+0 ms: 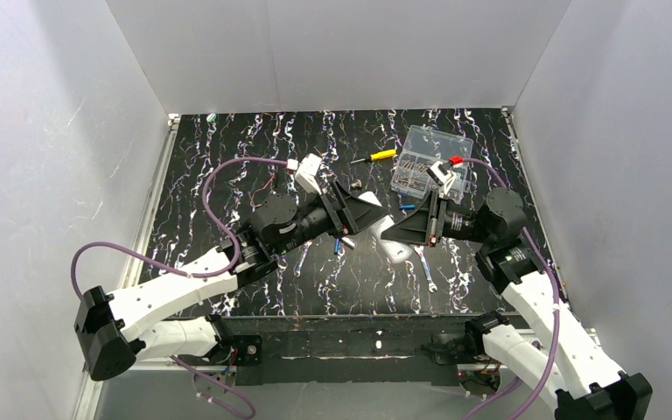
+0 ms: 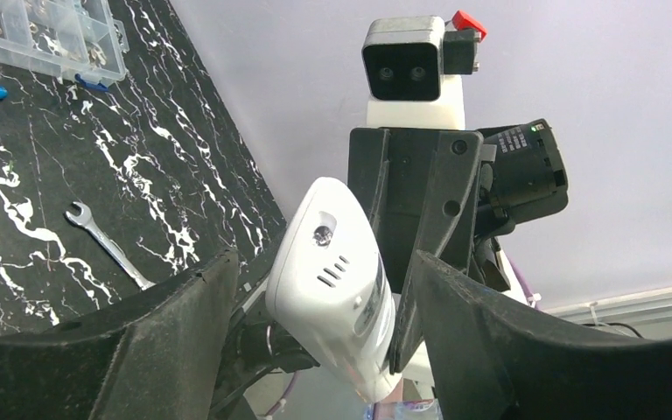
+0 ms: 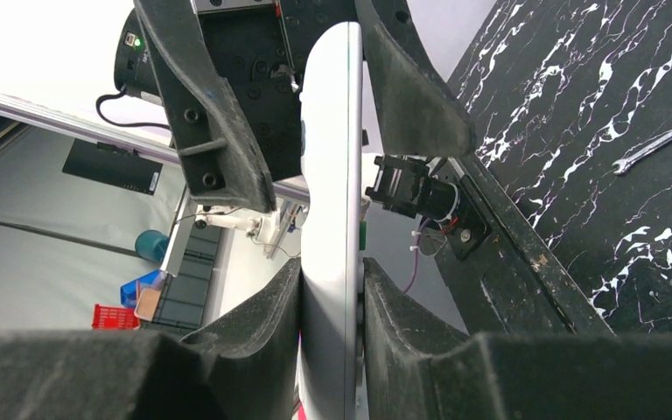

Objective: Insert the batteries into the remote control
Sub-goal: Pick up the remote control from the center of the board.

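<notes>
remote control (image 3: 331,157) gripped by right pincer (image 3: 331,271), between left pincer (image 2: 325,260) jaws

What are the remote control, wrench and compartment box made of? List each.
The remote control: white plastic, it seems, smooth, slightly glossy, moulded slots. The wrench: likely metal, bright silvery sheen. The compartment box: clear plastic, contents show through.

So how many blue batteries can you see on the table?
2. One battery lies beside the clear box; the second battery lies by the left pincer. Others may be hidden.
</notes>
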Robot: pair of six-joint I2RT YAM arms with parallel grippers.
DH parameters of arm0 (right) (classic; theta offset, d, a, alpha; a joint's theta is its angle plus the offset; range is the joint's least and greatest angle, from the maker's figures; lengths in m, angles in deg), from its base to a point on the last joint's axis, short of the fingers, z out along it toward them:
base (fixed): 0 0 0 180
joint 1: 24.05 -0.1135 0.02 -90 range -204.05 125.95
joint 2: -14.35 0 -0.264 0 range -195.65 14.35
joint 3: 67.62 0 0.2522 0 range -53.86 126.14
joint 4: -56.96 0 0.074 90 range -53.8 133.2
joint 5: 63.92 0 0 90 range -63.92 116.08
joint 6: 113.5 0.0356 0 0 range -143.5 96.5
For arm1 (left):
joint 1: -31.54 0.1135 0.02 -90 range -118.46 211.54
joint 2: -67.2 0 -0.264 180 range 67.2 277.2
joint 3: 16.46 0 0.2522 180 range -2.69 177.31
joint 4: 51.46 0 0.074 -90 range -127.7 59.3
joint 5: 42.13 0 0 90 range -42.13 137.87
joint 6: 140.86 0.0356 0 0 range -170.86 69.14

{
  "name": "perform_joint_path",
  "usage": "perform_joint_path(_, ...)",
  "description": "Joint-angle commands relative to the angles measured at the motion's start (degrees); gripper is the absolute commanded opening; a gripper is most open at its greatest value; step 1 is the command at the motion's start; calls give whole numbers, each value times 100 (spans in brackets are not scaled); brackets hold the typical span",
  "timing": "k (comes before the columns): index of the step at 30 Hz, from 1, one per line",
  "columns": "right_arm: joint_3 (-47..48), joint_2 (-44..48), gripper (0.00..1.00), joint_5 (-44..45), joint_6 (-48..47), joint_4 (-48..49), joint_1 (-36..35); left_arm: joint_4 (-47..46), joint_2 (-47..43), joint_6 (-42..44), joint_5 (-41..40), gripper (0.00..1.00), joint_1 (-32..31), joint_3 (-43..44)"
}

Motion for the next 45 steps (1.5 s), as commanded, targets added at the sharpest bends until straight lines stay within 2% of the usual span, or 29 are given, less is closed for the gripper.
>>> perform_joint_path(1,263,-58,1,174,52,599,-74,-770,23,-355,-97,68,26,193)
perform_joint_path(8,32,-127,1,403,414,1038,-84,-804,-51,-388,-96,56,26,175)
perform_joint_path(15,-42,-200,1,408,636,1196,-84,-948,-95,-420,-95,36,24,78)
perform_joint_path(17,-29,-263,1,328,723,1307,-84,-1016,-83,-430,-101,38,22,67)
perform_joint_path(19,-24,-304,1,261,792,1370,-88,-1114,-78,-417,-100,54,26,56)
perform_joint_path(24,-42,-355,1,162,881,1437,-93,-1340,-43,-414,-302,56,26,-6)
perform_joint_path(31,-50,-462,1,-29,996,1553,-128,-1486,148,-479,-272,42,35,153)
perform_joint_path(38,-50,-558,1,-94,1060,1640,-157,-1666,215,-519,-242,39,44,174)
perform_joint_path(45,-64,-500,1,-43,923,1468,-163,-1519,95,-535,-283,17,53,111)
